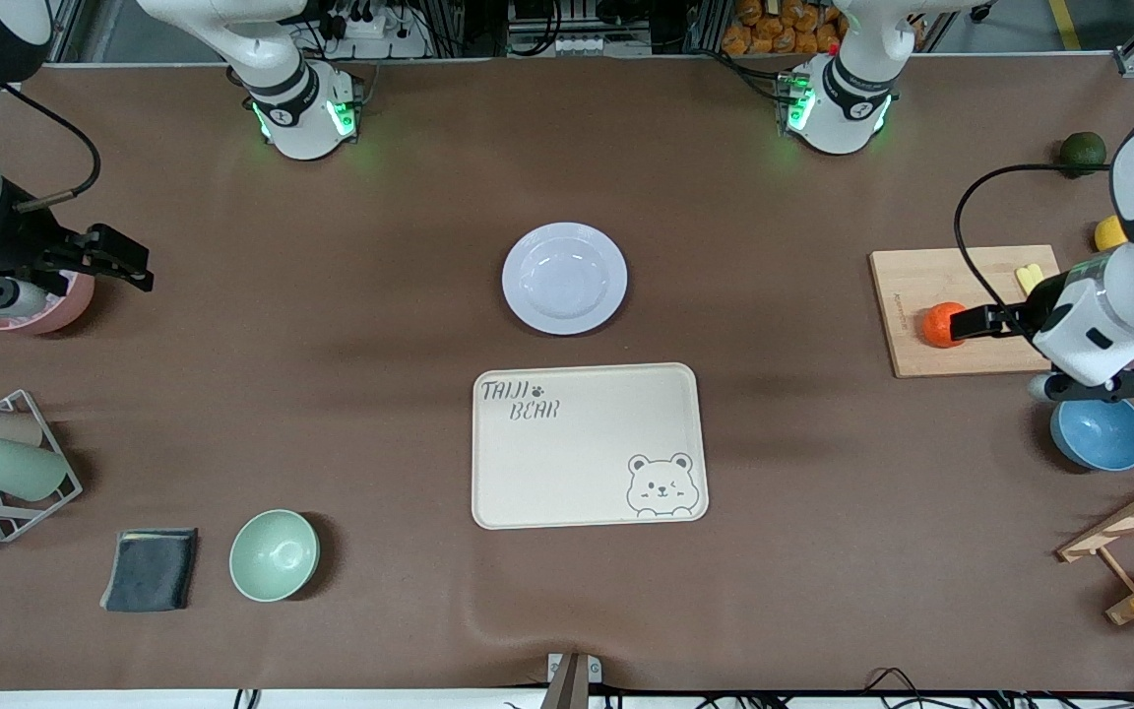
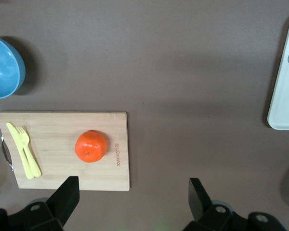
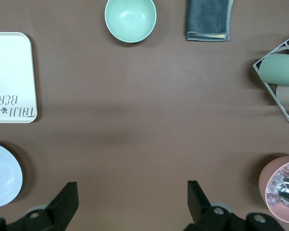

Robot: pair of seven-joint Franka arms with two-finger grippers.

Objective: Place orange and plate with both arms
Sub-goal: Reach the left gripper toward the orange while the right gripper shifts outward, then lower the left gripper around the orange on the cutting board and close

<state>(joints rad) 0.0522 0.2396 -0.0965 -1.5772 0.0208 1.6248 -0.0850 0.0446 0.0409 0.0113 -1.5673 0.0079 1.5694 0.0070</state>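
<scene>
The orange (image 1: 940,326) lies on a wooden cutting board (image 1: 966,354) toward the left arm's end of the table. It also shows in the left wrist view (image 2: 91,146). My left gripper (image 1: 968,323) hangs open and empty over the board's edge beside the orange; in its wrist view (image 2: 133,193) the jaws are wide apart. The plate (image 1: 564,278) sits empty mid-table and shows partly in the right wrist view (image 3: 2,175). My right gripper (image 1: 137,262) is open and empty over bare table at the right arm's end, as its wrist view (image 3: 132,197) shows.
A cream bear tray (image 1: 587,445) lies nearer the camera than the plate. A yellow fork (image 1: 1028,279) is on the board. A blue bowl (image 1: 1099,433), green fruit (image 1: 1083,150), pink bowl (image 1: 50,310), cup rack (image 1: 6,468), mint bowl (image 1: 274,554) and grey cloth (image 1: 151,568) stand around.
</scene>
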